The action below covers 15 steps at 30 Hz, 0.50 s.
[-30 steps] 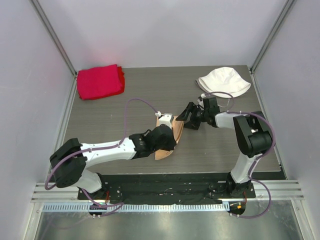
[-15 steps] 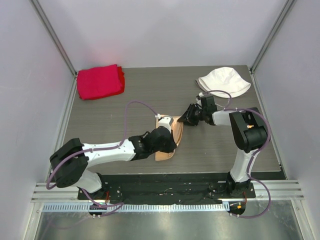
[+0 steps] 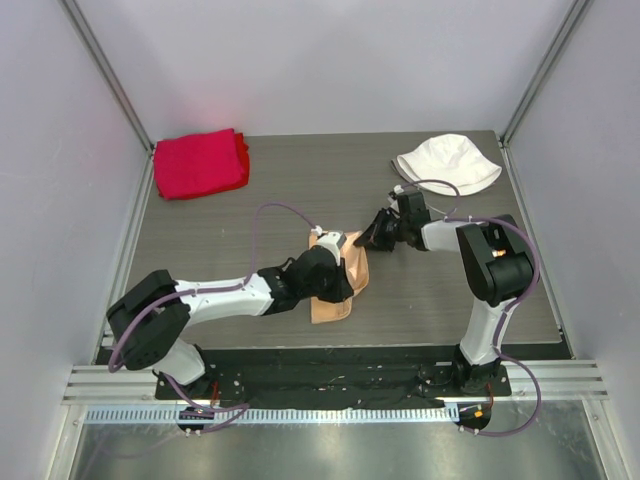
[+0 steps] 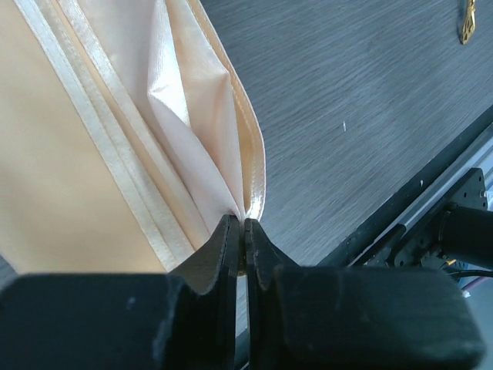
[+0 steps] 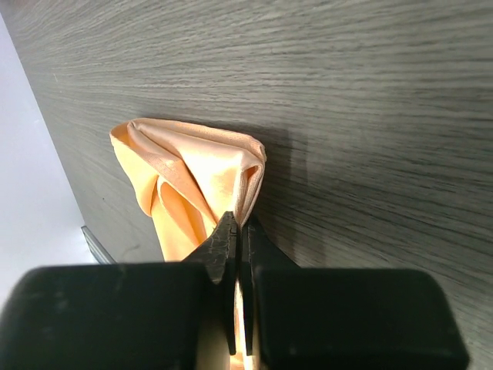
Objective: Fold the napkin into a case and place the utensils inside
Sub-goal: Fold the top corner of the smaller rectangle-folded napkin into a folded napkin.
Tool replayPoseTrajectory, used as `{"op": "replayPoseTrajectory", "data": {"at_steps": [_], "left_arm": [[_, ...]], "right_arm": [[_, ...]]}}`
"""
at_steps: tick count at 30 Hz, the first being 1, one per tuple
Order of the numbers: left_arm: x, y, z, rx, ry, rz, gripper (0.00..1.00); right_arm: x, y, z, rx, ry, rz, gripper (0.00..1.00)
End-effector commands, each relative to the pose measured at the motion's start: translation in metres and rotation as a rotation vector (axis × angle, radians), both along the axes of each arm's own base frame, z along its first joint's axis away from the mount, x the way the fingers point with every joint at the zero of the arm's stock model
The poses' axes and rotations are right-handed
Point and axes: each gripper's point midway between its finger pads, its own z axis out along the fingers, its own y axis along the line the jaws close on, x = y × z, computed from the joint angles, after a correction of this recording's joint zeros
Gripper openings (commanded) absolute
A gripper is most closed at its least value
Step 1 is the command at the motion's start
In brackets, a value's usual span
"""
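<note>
Folding the napkin into a case
The left fingers and right fingers each pinch its edge; next, I think, lay it over evenly.

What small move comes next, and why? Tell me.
Probably open the right jaws to let go of the napkin's corner: left jaws and right jaws are shut on its edges, and it lies bunched, not a flat pocket.
</note>
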Motion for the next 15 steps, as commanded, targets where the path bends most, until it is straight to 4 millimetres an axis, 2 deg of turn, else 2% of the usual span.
{"op": "replayPoseTrajectory", "data": {"at_steps": [1,3,6,7,9,10,12,15], "left_arm": [[0.006,-0.023,0.022,-0.096,-0.025,-0.058,0.06],[0.003,-0.026,0.021,-0.119,-0.005,-0.066,0.04],[-0.001,-0.028,0.017,-0.125,0.016,-0.075,0.03],[-0.001,-0.028,0.019,-0.131,0.015,-0.074,0.03],[-0.002,-0.028,0.019,-0.133,0.017,-0.081,0.03],[-0.003,-0.028,0.020,-0.136,0.019,-0.085,0.03],[-0.005,-0.028,0.023,-0.146,0.022,-0.091,0.03],[-0.009,-0.027,0.026,-0.161,0.031,-0.095,0.02]], "right_arm": [[0.017,0.005,0.021,0.001,-0.076,0.004,0.09],[0.015,0.003,0.019,-0.013,-0.061,0.013,0.22],[0.004,0.001,0.015,-0.025,-0.021,0.028,0.27],[-0.004,-0.002,0.015,-0.034,-0.005,0.027,0.38],[-0.013,-0.005,0.014,-0.042,0.001,0.034,0.46],[-0.021,-0.008,0.009,-0.053,0.015,0.040,0.55],[-0.025,-0.010,0.008,-0.066,-0.005,0.062,0.60],[-0.027,-0.011,0.001,-0.076,-0.008,0.074,0.61]]}}
